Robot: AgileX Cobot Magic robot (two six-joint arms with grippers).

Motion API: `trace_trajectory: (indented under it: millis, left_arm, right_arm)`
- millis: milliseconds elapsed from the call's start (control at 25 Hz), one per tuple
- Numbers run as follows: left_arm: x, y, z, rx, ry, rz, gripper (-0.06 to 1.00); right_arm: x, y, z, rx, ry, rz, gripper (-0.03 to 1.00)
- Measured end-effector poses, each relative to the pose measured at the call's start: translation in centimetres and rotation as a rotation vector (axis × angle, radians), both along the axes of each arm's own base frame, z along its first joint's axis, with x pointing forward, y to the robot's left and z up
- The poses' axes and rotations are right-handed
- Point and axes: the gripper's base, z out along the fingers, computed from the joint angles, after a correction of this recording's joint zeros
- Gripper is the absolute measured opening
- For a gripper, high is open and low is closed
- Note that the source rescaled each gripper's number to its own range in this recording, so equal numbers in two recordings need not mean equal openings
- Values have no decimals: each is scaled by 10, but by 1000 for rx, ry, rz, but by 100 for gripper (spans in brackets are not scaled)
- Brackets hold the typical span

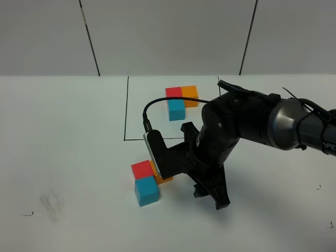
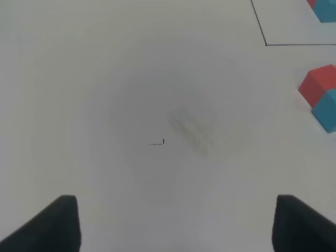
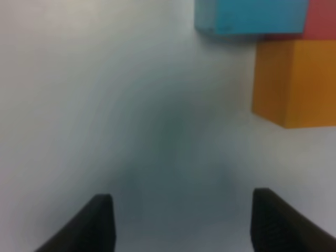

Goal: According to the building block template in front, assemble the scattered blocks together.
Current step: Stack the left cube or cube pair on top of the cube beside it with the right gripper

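Note:
The building block template (image 1: pixel 180 100) is a red, orange and blue L-shaped cluster at the back, inside a thin black drawn frame (image 1: pixel 126 110). The scattered blocks sit together nearer the front: red cube (image 1: pixel 142 169), light blue cube (image 1: pixel 146 191), and orange cube (image 1: pixel 163 179), which is partly hidden behind my right wrist. My right gripper (image 1: pixel 210 195) is open and empty, low over the table just right of them. The right wrist view shows the blue (image 3: pixel 252 16), red (image 3: pixel 321 21) and orange (image 3: pixel 294 81) cubes touching, beyond the open gripper (image 3: pixel 184 223). My left gripper (image 2: pixel 176 226) is open and empty over bare table.
The left wrist view shows the red cube (image 2: pixel 319 84) and blue cube (image 2: pixel 328 110) at its edge, a corner of the black frame (image 2: pixel 265 44) and a faint smudge (image 2: pixel 189 128) on the white table. Small black marks (image 1: pixel 27 214) dot the table.

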Motion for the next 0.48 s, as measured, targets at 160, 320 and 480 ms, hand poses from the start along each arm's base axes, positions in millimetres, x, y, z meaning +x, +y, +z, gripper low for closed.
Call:
trace_trajectory:
  millis: [160, 320, 480]
  left_arm:
    - [0, 0, 0, 0, 0, 0, 79]
    - [0, 0, 0, 0, 0, 0, 79]
    - [0, 0, 0, 0, 0, 0, 79]
  right_arm:
    - [7, 12, 19, 56, 31, -36, 24]
    - [13, 20, 39, 105, 40, -81, 25]
    - [12, 22, 42, 115, 54, -125, 25]
